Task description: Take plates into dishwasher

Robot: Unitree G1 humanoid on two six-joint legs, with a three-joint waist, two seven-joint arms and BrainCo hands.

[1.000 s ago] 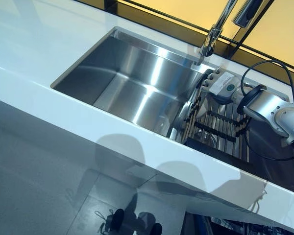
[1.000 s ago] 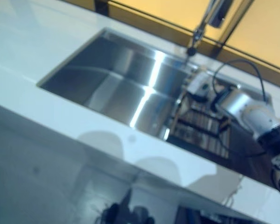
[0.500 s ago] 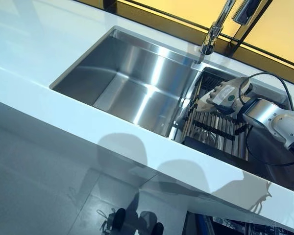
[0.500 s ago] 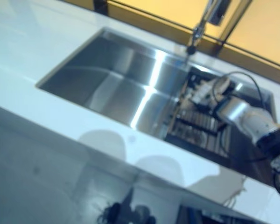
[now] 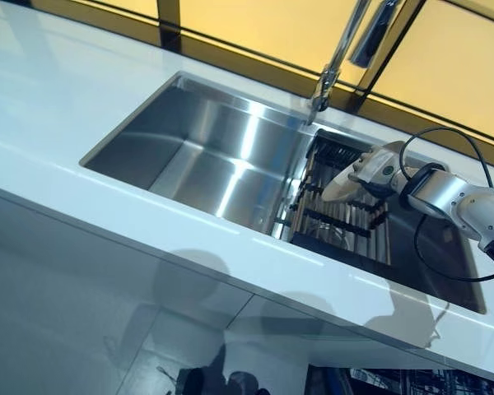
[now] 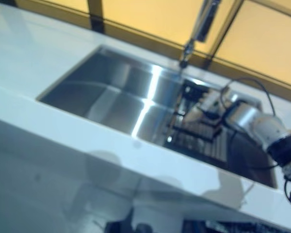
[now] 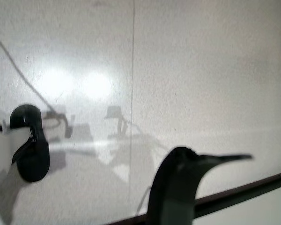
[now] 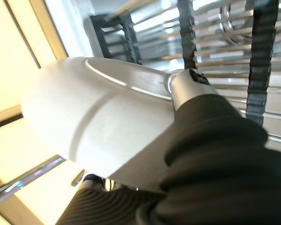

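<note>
A white plate (image 8: 84,122) is held in my right hand (image 8: 215,154), whose thumb (image 8: 182,86) lies over the plate's rim. In the left eye view the plate (image 5: 339,188) hangs tilted just above the dark dish rack (image 5: 346,226), with my right hand (image 5: 377,167) shut on it and the arm coming in from the right. The rack sits in the right part of the steel sink (image 5: 206,156). My left hand (image 7: 175,187) shows only as a dark shape over a pale floor, holding nothing that I can see.
A tall faucet (image 5: 329,74) rises behind the sink, just left of the rack. A white countertop (image 5: 107,222) runs along the sink's front and left. Yellow panels with dark frames stand behind.
The camera has shifted. My right hand with the plate has moved nearer over the dish rack.
</note>
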